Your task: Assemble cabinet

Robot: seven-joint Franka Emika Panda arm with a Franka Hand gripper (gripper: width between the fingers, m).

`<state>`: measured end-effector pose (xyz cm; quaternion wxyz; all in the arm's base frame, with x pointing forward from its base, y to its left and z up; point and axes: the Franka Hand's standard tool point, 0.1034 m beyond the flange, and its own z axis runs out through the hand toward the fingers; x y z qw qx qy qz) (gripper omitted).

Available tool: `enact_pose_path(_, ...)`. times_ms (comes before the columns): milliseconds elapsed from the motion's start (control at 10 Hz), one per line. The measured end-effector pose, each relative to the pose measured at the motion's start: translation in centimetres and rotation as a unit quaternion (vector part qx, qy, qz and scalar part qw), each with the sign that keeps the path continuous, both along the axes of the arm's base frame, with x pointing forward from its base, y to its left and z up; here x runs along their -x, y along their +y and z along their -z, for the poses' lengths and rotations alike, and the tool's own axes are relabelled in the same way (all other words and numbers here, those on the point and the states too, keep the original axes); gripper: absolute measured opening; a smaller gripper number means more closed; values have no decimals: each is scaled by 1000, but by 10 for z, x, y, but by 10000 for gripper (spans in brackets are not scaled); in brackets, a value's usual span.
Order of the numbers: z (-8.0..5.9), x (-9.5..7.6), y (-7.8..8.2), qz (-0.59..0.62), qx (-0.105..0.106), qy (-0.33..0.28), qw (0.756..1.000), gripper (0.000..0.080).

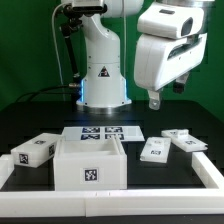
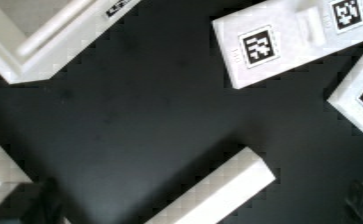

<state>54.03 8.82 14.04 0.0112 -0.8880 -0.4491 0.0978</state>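
The gripper (image 1: 153, 100) is released and empty, hovering at 1 o'clock of the cabinet (image 1: 90, 160), which stands open-topped at 6 o'clock of the marker board (image 1: 100, 131). I centre over the block (image 1: 155, 150) at the cabinet's 3 o'clock and square the fingers across its narrow width before descending.

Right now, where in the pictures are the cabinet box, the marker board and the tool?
cabinet box (image 1: 90, 172): exterior view, on its front wall.
marker board (image 1: 100, 131): exterior view, on its flat top face.
tool (image 1: 167, 94): exterior view, midway between its two fingertips.
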Motion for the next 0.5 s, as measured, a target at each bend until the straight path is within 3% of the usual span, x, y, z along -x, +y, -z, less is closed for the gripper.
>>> enact_pose_path(500,1,4,-3,-13,-1,9,1000,798)
